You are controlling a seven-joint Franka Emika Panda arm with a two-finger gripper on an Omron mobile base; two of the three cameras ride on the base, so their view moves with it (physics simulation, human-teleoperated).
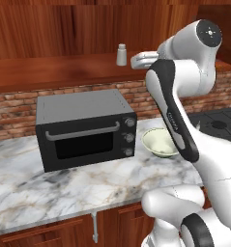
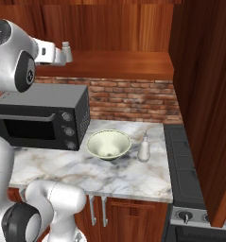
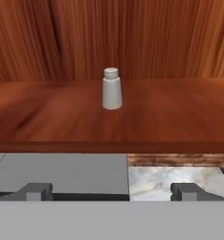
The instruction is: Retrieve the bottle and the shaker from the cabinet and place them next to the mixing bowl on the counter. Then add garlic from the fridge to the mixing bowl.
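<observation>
jaws are held wide on the gripper (image 3: 111, 190); the shaker (image 3: 112, 88) at twelve o'clock should be straddled squarely before closing.

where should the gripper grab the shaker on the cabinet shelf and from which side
Probably around the shaker's straight lower body, below the narrower cap, coming in level from the open front of the shelf. It stands upright and alone, and the open gripper already faces it.

Upright shaker (image 3: 112, 88) on shelf; bottle (image 2: 143, 148) beside bowl (image 2: 108, 144)
</observation>
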